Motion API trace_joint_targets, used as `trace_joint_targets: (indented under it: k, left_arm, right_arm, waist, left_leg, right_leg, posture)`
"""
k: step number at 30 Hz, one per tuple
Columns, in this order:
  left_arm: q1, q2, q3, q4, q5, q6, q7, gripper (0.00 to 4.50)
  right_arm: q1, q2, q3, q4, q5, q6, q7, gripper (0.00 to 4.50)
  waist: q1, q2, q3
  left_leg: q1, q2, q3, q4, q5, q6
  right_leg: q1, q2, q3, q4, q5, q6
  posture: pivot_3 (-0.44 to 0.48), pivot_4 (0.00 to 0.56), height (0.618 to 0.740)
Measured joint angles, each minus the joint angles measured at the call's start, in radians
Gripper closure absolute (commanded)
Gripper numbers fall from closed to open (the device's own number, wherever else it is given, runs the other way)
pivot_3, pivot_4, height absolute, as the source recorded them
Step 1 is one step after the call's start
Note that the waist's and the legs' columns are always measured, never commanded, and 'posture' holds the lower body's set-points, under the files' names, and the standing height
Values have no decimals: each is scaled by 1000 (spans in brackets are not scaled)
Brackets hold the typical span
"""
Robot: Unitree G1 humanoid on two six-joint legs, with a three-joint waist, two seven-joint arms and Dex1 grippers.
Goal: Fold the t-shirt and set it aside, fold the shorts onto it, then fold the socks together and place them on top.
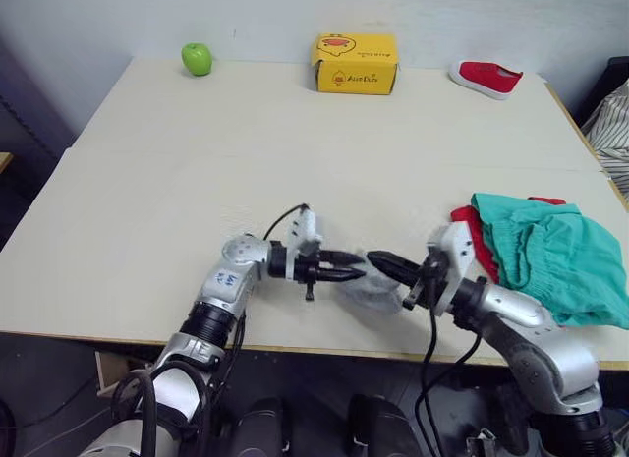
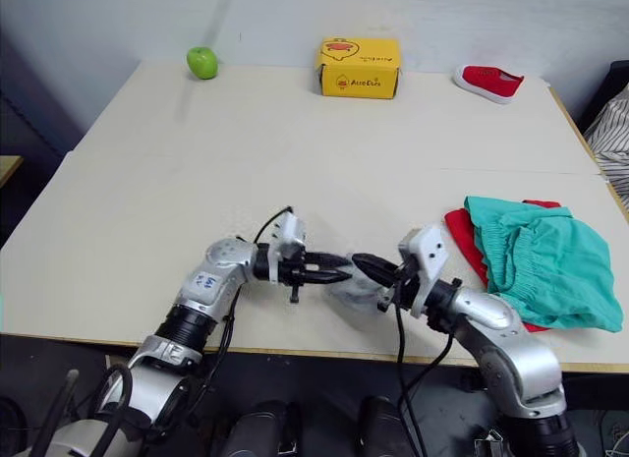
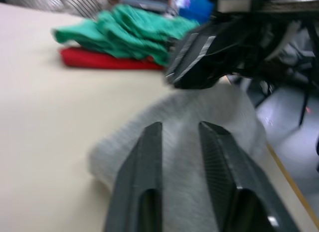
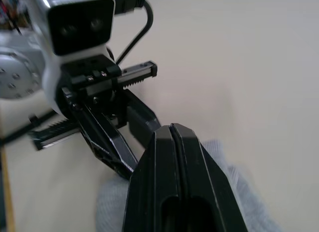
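Near the front edge of the bench (image 1: 324, 152), the grey socks (image 1: 375, 292) lie bunched between the two claws. The left claw (image 1: 356, 265) has its fingers slightly parted over the sock cloth, gripping nothing. The right claw (image 1: 377, 261) is pressed fully closed above the socks. To the right, the teal shorts (image 1: 550, 256) lie on the red t-shirt (image 1: 470, 231).
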Motion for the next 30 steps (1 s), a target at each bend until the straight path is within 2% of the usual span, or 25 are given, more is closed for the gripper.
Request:
trace_joint_targets:
  k: [8, 14, 16, 21, 25, 30]
  left_arm:
    - [10, -1, -44, 9, 92, -32, 81, 4464]
    - [12, -1, -46, 7, 94, -33, 90, 4464]
    - [11, -3, -39, 5, 88, -19, 90, 4464]
    - [-22, -31, 18, 0, 27, 146, 129, 4464]
    - [-44, -6, 10, -8, 43, 190, 135, 4464]
    - [-48, -9, -8, -9, 64, 208, 144, 4464]
  right_arm:
    - [52, 36, 28, 174, -148, -232, 2, 4500]
    - [52, 58, -45, 265, -135, -309, -9, 4500]
    - [72, 64, -78, 244, -75, -293, 10, 4500]
    - [118, 67, -97, 87, 24, -266, 53, 4500]
    - [171, 68, -62, 53, 11, -256, 57, 4500]
    - [209, 44, -30, 90, -42, -275, 82, 4500]
  waist:
    - [-4, 0, 0]
    - [-2, 0, 0]
    - [-2, 0, 0]
    - [-2, 0, 0]
    - [-2, 0, 0]
    - [-2, 0, 0]
  left_leg:
    - [3, 1, 0, 0, 0, 0]
    - [4, 1, 0, 0, 0, 0]
    - [3, 2, 0, 0, 0, 0]
    - [2, 2, 0, 0, 0, 0]
    - [2, 1, 0, 0, 0, 0]
    - [2, 1, 0, 0, 0, 0]
  right_leg:
    - [1, 0, 1, 0, 0, 0]
    - [2, -1, 1, 0, 0, 0]
    - [2, 0, 1, 1, 0, 0]
    - [1, 0, 1, 1, 0, 0]
    - [1, 0, 0, 1, 0, 0]
    - [1, 0, 1, 0, 0, 0]
  posture:
    - [0, 150, 740]
    - [0, 150, 740]
    - [0, 150, 740]
    - [0, 150, 740]
    - [0, 150, 740]
    - [0, 150, 740]
